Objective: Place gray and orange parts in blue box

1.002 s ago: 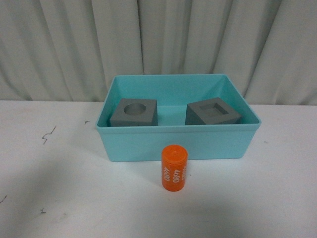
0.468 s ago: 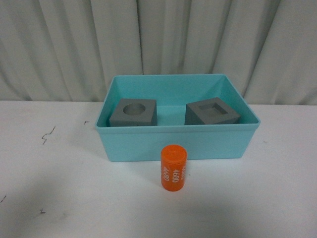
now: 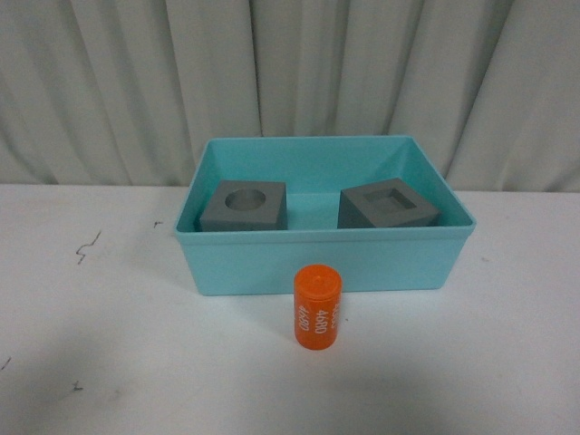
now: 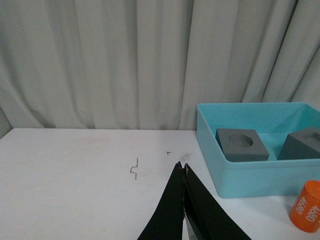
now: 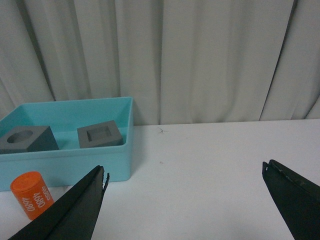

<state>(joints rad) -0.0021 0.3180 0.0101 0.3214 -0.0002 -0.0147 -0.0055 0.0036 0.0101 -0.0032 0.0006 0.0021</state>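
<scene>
The white table (image 3: 109, 362) carries the blue box (image 3: 272, 263) against the curtain. The right gripper (image 5: 184, 170) is spread wide, with nothing between its fingers and touching nothing. The left gripper (image 4: 182, 166) has its fingers pressed together, empty, above bare table beside the box. Inside the box sit two gray cubes, well apart: one with a round hole (image 3: 245, 219) and one with a square recess (image 3: 388, 205). The orange cylinder (image 3: 317, 308) stands upright on the table, just outside the box's front wall.
</scene>
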